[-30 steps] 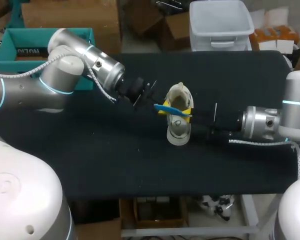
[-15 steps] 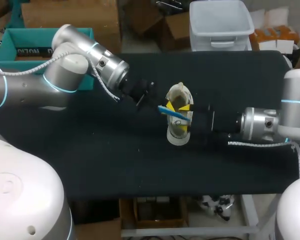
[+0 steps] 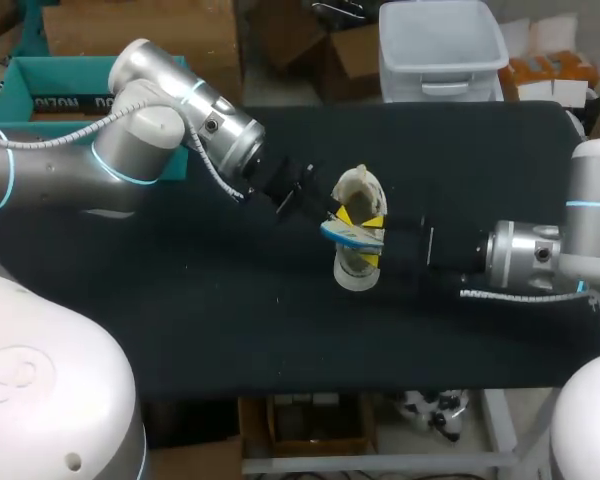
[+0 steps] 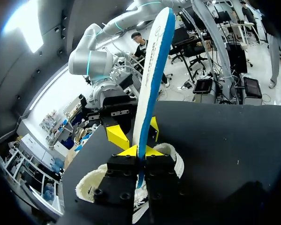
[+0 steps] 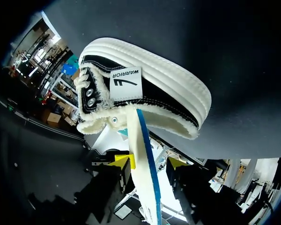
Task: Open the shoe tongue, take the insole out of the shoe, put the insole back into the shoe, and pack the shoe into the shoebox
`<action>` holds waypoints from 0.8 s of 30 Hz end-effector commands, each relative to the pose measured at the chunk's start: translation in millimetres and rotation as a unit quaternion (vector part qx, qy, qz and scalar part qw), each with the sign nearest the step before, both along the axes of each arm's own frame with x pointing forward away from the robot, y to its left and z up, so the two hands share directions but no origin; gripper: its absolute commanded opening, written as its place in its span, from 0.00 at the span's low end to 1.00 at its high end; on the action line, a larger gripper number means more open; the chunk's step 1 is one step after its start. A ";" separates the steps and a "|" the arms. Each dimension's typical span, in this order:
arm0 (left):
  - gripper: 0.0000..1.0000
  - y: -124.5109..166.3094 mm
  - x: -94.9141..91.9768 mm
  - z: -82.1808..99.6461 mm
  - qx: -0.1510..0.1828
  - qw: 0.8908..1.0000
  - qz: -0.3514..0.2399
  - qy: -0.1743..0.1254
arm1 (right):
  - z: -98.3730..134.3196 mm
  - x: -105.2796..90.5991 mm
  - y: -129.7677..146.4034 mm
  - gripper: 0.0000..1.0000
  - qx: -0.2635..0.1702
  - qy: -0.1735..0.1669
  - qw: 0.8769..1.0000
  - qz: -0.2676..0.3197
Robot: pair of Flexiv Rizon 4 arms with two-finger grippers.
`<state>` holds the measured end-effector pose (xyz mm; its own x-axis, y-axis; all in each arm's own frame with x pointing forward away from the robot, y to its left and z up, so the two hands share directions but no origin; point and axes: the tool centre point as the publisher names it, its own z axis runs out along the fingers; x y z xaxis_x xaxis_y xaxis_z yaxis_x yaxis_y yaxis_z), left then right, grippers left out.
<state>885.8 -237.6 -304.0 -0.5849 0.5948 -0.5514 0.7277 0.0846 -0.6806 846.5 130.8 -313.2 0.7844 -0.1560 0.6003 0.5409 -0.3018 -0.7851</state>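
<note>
A low shoe with a black canvas upper, ribbed white rubber sole and fuzzy cream lining (image 3: 358,264) stood on the black cloth-covered table (image 3: 230,320), near its middle and between the two arms. The left arm came in from the far left side, and its gripper (image 4: 141,151) was clamped on one end of a thin white insole with a blue edge (image 4: 152,70). Both yellow tips pressed flat against the insole's faces just above the shoe's opening. From that grip the insole rose out of the shoe and slanted across the opening toward the right arm, with most of its length clear of the shoe. In the right wrist view its lower end sat at the fuzzy collar. The right arm lay low over the table from the right side, its gripper (image 5: 149,162) right beside the shoe. Its fingers (image 5: 121,161) stood apart, and the insole passed between them with a clear gap on one side, so it gripped nothing. A teal open-topped shoebox (image 3: 2,118) sat past the table's far left corner, behind the left arm and well apart from the shoe.
</note>
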 end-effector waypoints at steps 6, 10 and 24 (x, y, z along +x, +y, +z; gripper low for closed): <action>0.00 4.9 5.3 1.2 0.005 1.000 0.006 -0.005 | -0.5 -1.3 -3.0 0.00 -0.001 0.003 1.000 -0.007; 0.00 4.0 7.5 -1.6 0.010 1.000 0.003 -0.008 | -2.4 6.4 -1.5 0.00 -0.009 0.012 1.000 -0.001; 0.00 -5.0 27.8 -16.1 0.021 1.000 -0.003 0.005 | -9.2 20.4 5.2 0.00 -0.047 -0.003 0.999 -0.004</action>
<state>908.0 -232.1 -313.9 -0.5908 0.6103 -0.5277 0.7290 0.1236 -0.6733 865.4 130.3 -324.1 0.7810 -0.1048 0.6156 0.5430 -0.3729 -0.7524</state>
